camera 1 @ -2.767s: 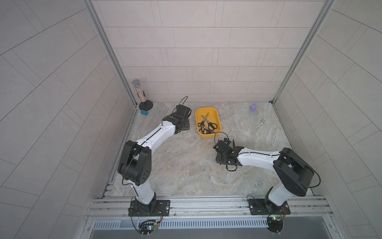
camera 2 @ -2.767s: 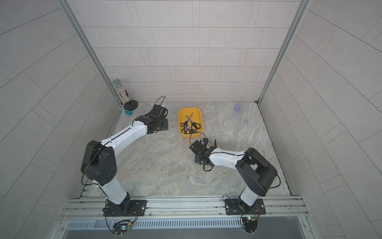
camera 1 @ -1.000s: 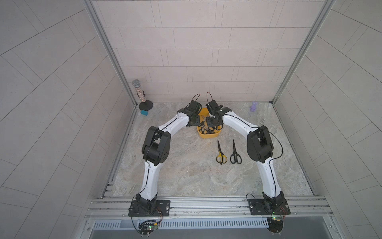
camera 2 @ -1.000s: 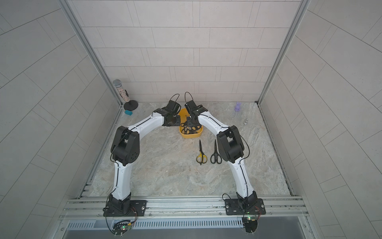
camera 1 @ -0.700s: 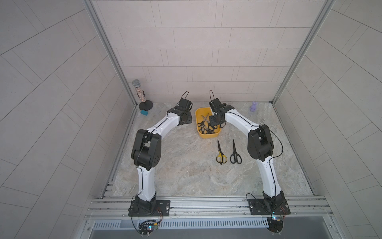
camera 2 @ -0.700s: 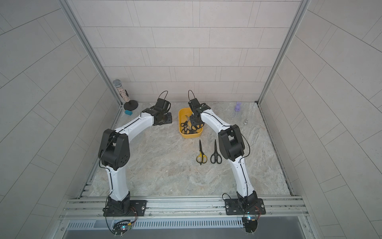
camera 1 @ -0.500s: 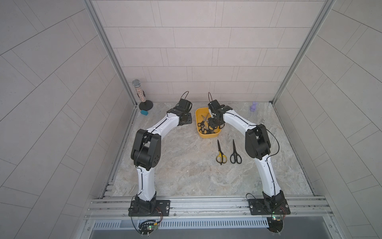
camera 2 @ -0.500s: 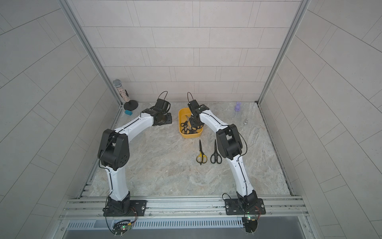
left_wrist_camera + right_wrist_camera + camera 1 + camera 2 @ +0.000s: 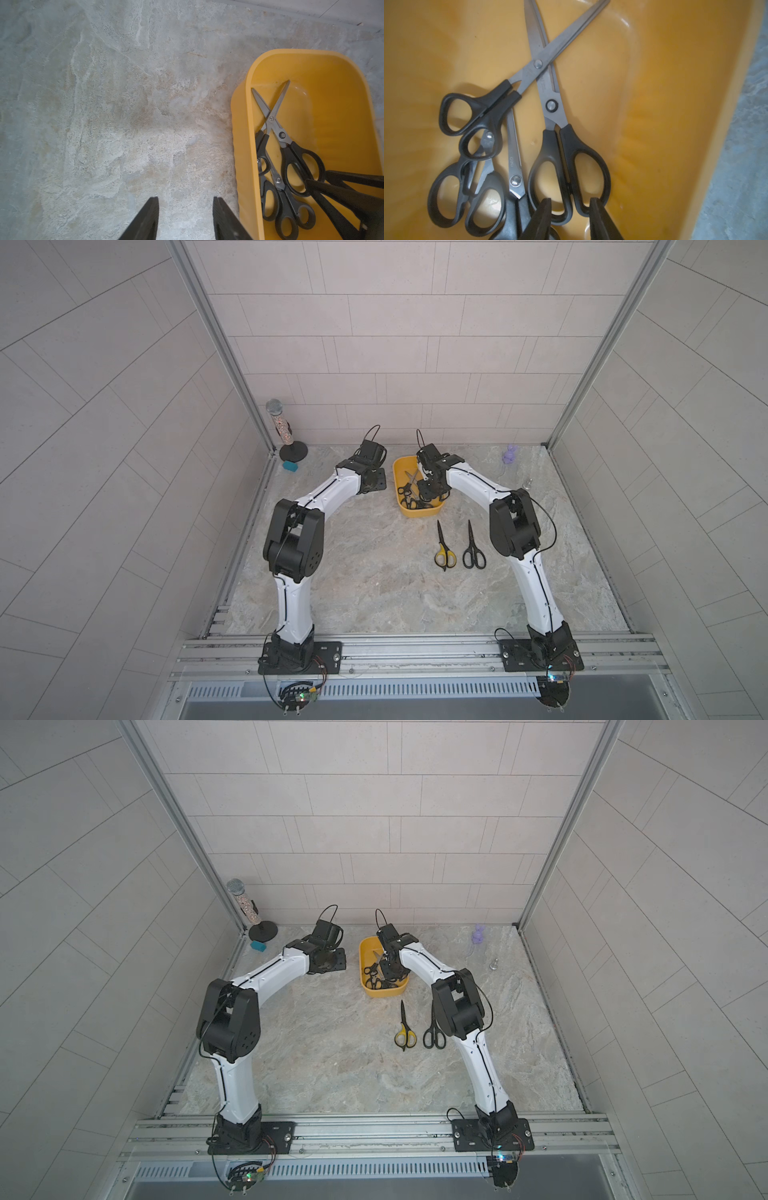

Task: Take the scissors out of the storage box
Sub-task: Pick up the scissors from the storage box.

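Four pairs of black-handled scissors (image 9: 556, 116) lie heaped in the yellow box (image 9: 419, 512), with the handles at its near end and the blades crossing. Your right gripper (image 9: 570, 200) is down inside the box, its narrow gap astride the handle of the biggest pair; you cannot tell whether it pinches.

In front of the box, a yellow-handled pair (image 9: 444, 549) and a black pair (image 9: 473, 549) lie side by side on the table (image 9: 374, 593).

Your left gripper (image 9: 185, 198) stands wide and empty over bare table just beside the box. A second ago it was at the box's rim. In the earliest picture the right arm was out over mid-table.

The table is marbled grey, with pale tiled walls (image 9: 395, 344) around it and a metal rail (image 9: 415, 651) in front. A teal block (image 9: 290, 465) and a microphone (image 9: 279, 427) stand back left, and a purple figure (image 9: 510, 454) stands back right.
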Available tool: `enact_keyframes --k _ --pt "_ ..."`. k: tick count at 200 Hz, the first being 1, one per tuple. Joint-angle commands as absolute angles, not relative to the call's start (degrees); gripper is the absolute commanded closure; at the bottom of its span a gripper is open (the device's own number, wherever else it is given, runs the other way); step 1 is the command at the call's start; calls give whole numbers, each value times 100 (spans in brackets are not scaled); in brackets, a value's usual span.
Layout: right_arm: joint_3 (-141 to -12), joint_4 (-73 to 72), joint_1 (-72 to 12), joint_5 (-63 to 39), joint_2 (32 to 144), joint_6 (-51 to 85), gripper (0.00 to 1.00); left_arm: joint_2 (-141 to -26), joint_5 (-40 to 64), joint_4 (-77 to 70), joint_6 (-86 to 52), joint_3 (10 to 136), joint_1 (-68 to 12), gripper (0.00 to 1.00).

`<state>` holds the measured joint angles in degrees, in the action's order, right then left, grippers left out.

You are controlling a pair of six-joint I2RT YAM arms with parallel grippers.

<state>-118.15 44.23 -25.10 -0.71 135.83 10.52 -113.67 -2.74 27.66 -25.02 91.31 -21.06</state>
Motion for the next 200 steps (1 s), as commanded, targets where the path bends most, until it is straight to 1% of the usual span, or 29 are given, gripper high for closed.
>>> enact_keyframes --k 1,86,109,127,142,161,200 --pt "-12002 4513 -2502 -86 13802 1070 65 -11120 -335 2776 -2487 9057 -2103 51" --pt "-12171 4568 -2511 -3 14068 1208 65 -11135 -333 2748 -2479 9034 -2049 51" --pt "-12402 4752 -2507 -88 14277 1281 66 -11125 -334 2742 -2474 9019 -2041 51" --pt "-12765 5078 -2519 -299 14540 1331 69 -11117 -330 2733 -2479 8995 -2028 51" --pt "-13007 5287 -2537 -366 14708 1386 74 -11105 -326 2725 -2479 8991 -2013 51" --pt "-13017 5293 -2550 -400 14757 1444 83 -11080 -325 2718 -2479 8974 -1996 51" --pt "-12986 5275 -2561 -299 14700 1494 95 -11056 -316 2716 -2492 8946 -1969 51"
